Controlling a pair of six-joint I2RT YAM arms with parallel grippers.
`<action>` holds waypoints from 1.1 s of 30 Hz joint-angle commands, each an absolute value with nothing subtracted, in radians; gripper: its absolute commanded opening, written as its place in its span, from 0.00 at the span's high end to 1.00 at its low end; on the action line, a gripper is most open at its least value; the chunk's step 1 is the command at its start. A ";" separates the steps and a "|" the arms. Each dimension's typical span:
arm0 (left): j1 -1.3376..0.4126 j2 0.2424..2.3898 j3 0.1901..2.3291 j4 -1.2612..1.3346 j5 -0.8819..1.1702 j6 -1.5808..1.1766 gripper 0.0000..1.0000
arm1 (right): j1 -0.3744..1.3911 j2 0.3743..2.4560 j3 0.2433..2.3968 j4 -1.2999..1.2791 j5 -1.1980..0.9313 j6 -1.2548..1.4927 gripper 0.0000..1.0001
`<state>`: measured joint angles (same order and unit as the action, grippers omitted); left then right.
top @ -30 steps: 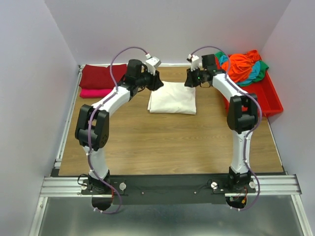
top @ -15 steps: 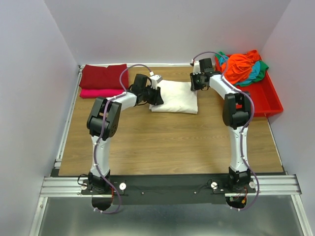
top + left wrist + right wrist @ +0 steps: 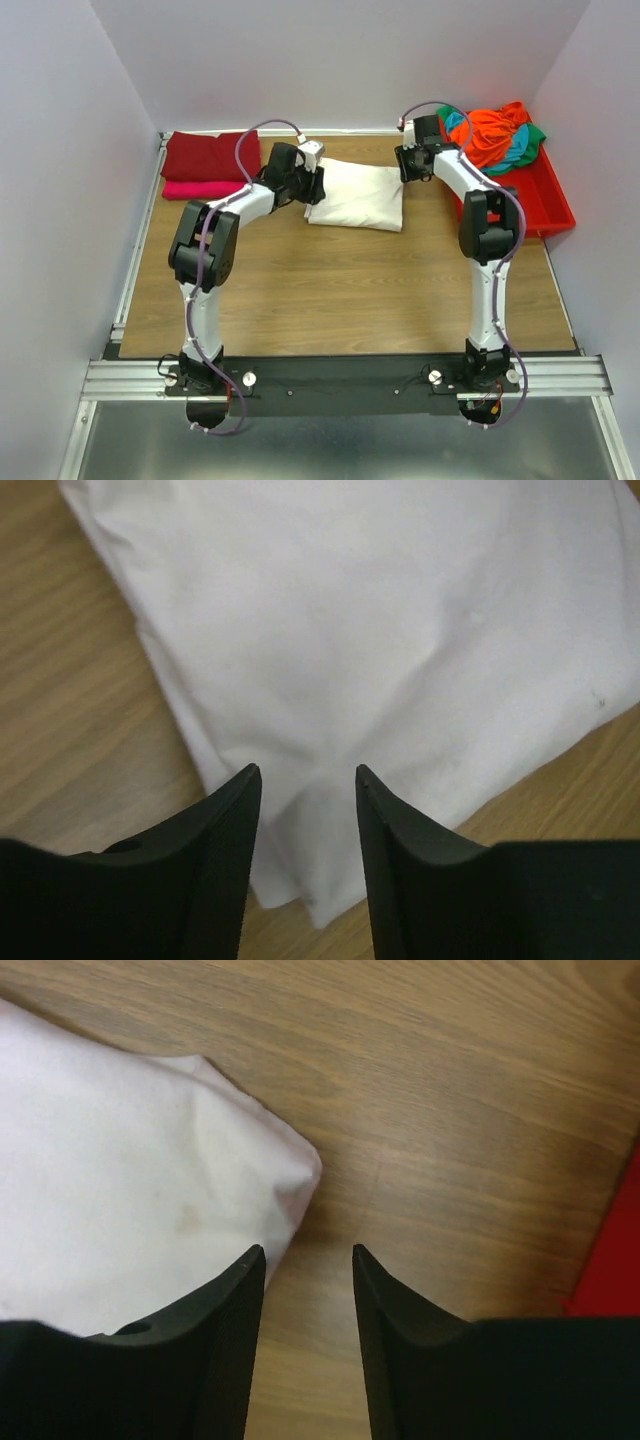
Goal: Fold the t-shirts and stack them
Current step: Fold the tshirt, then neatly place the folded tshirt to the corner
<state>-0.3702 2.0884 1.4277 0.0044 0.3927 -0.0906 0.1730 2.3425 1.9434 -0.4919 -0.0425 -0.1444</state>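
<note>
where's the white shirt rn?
Top view: the folded white t-shirt lies far-centre on the table, between the dark red t-shirt on the left and the red tray on the right.

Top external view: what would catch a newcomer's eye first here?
The folded cream-white t-shirt lies mid-table toward the far side, with the left gripper and right gripper open at its two ends. A heap of orange, teal and green shirts sits in the red tray far right. A dark red shirt lies over a pink one far left.
</note>
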 commanded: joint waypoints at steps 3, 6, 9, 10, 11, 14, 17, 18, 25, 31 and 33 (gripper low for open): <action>-0.364 1.918 1.456 0.018 0.126 -0.029 0.26 | 0.161 2.133 1.866 -0.515 -0.069 -0.219 0.44; -0.348 1.950 1.506 -0.029 0.121 -0.025 0.24 | 0.161 2.011 1.761 -0.531 -0.220 -0.274 0.36; -0.333 2.018 1.589 -0.100 0.164 -0.040 0.24 | 0.161 1.864 1.645 -0.543 -0.415 -0.345 0.27; -0.325 2.037 1.621 -0.122 0.202 -0.044 0.24 | 0.160 1.818 1.562 -0.542 -0.489 -0.371 0.24; -0.324 2.057 1.643 -0.139 0.222 -0.046 0.24 | 0.160 1.786 1.518 -0.543 -0.520 -0.379 0.23; -0.316 2.144 1.733 -0.198 0.285 -0.046 0.24 | 0.161 1.668 1.372 -0.543 -0.612 -0.417 0.20; -0.314 2.201 1.779 -0.201 0.319 -0.066 0.24 | 0.160 1.583 1.260 -0.541 -0.649 -0.454 0.18; -0.314 2.219 1.785 -0.192 0.331 -0.084 0.24 | 0.160 1.562 1.234 -0.541 -0.678 -0.480 0.18; -0.314 2.270 1.808 -0.167 0.330 -0.147 0.24 | 0.141 1.531 1.129 -0.541 -0.778 -0.515 0.17; -0.316 2.382 1.900 -0.254 0.419 -0.170 0.26 | 0.092 1.491 1.098 -0.540 -0.831 -0.525 0.17; -0.316 2.404 1.905 -0.265 0.422 -0.184 0.26 | 0.075 1.482 1.094 -0.540 -0.854 -0.526 0.17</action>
<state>-0.3153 2.3413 1.8717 -0.1902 0.3584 -0.1448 0.1135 1.5311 1.1088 -0.5297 -0.7666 -0.5026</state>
